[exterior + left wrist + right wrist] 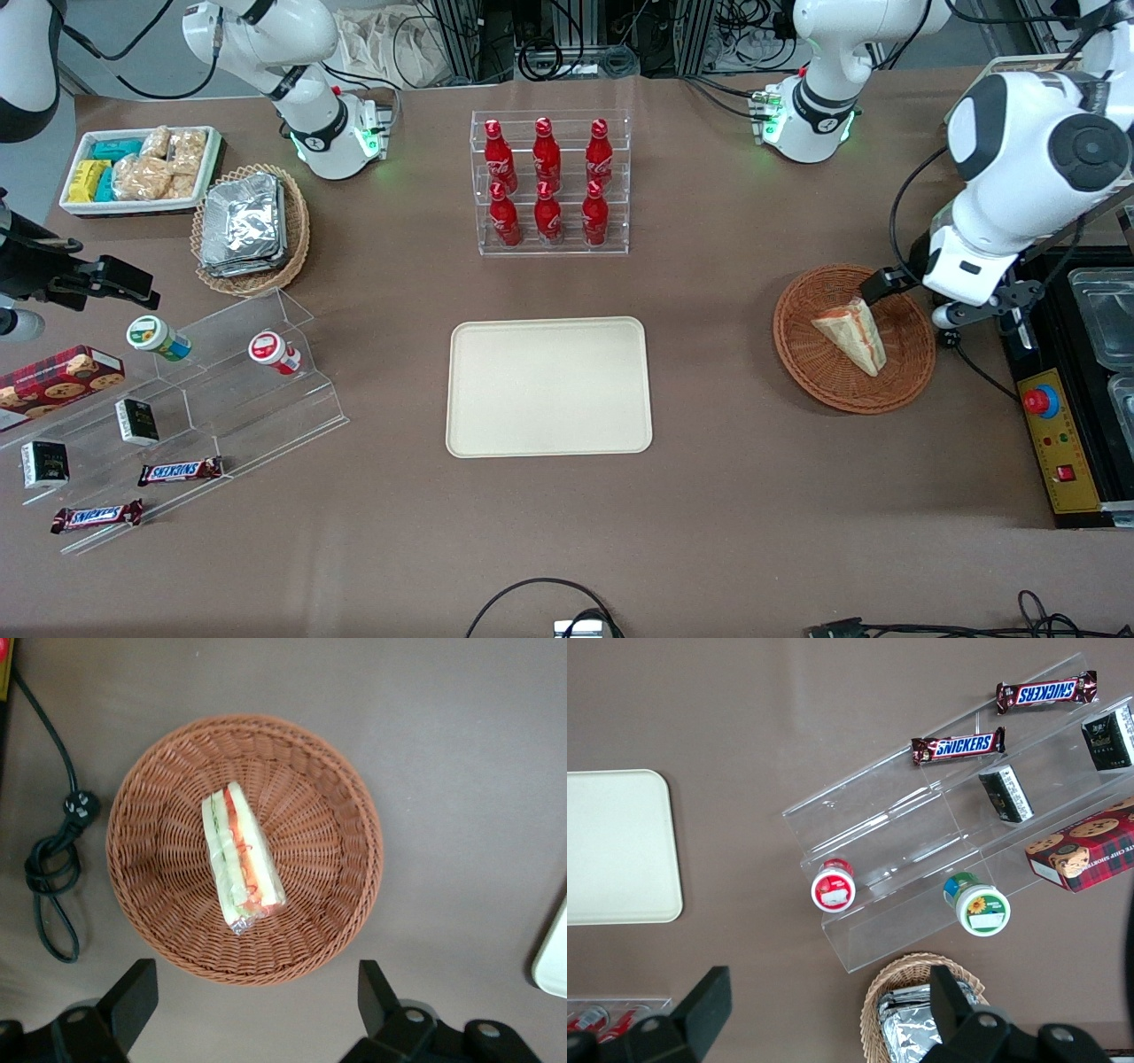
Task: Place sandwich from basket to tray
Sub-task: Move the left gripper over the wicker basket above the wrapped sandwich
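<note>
1. The small triangular white-bread sandwich [852,334] with red, orange and green filling is seen lying on its side in the round reddish-brown woven wicker basket [806,354], roughly at the basket's centre.
2. In the left wrist view the sandwich [241,858] is shown with its layered cut edge facing up, resting on the basket [328,904] floor.
3. The left arm's gripper [252,997] is held above the basket, clear of the sandwich; its two black fingers [133,992] are spread wide apart and nothing is held between them.
4. The flat rectangular cream-beige plastic tray [548,386] is placed on the brown table [709,496], well apart from the basket, toward the parked arm's end.
5. A coiled black cable with plug [55,868] is seen on the table just beside the basket.
</note>
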Robot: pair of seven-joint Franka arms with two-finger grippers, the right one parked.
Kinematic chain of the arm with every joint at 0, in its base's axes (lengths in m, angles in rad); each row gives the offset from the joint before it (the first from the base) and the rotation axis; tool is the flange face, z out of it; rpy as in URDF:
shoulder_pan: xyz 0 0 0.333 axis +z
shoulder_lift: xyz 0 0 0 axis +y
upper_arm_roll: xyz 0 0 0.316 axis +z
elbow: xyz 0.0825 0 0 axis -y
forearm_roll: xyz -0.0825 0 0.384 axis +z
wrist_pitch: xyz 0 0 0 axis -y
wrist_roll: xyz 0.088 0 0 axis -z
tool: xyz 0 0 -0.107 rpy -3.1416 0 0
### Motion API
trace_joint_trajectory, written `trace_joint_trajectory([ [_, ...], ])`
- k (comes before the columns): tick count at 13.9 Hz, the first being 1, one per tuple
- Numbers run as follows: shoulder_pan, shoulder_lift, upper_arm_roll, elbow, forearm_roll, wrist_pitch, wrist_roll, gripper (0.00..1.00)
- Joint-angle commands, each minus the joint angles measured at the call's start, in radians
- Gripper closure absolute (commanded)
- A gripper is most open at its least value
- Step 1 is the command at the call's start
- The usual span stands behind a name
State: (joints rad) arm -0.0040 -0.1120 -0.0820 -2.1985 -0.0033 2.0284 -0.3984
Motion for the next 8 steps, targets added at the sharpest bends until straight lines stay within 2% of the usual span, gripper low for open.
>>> trace_joint_trajectory([
  [1, 0.004, -0.048, -0.007, -0.090, 0.005, 0.071, -0.052, 0.00],
  [8, 0.016, -0.032, -0.005, -0.259, 0.002, 0.323, -0.111, 0.00],
])
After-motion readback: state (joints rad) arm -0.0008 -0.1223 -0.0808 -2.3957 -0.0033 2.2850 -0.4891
